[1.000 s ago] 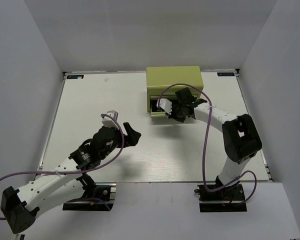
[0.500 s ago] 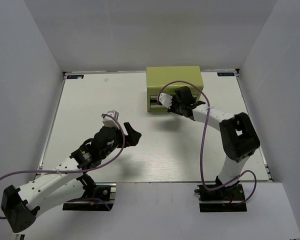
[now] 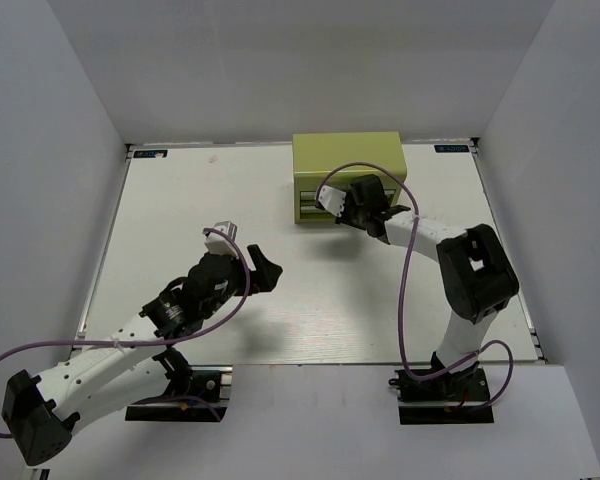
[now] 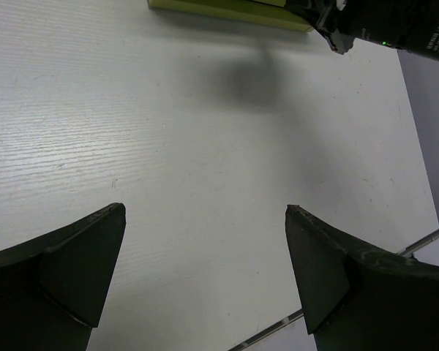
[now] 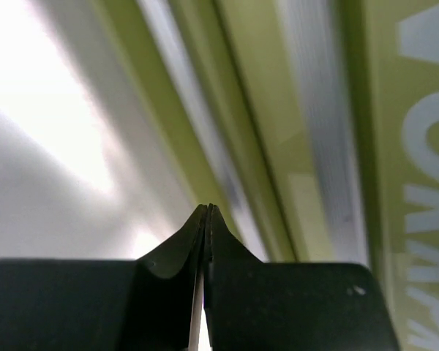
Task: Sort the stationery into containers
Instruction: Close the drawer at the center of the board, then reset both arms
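Observation:
The olive-green metal chest (image 3: 346, 160) stands at the back of the table, its front drawers (image 3: 313, 207) facing me and pushed in. My right gripper (image 3: 340, 211) is shut with nothing in it, tips against the chest front, which fills the right wrist view (image 5: 314, 110) with pale lettering (image 5: 428, 102); the closed tips (image 5: 207, 209) rest by a drawer seam. My left gripper (image 3: 265, 268) is open and empty over bare table (image 4: 205, 208). No pens or marker sticks show in any view.
White walls enclose the table on the left, back and right. The chest's lower edge (image 4: 227, 9) and my right arm (image 4: 395, 22) show at the top of the left wrist view. A purple cable (image 3: 412, 290) loops beside the right arm.
The lower drawer stood open a second ago and is now pushed in. My right gripper has moved toward the chest front with it. The left arm has not moved.

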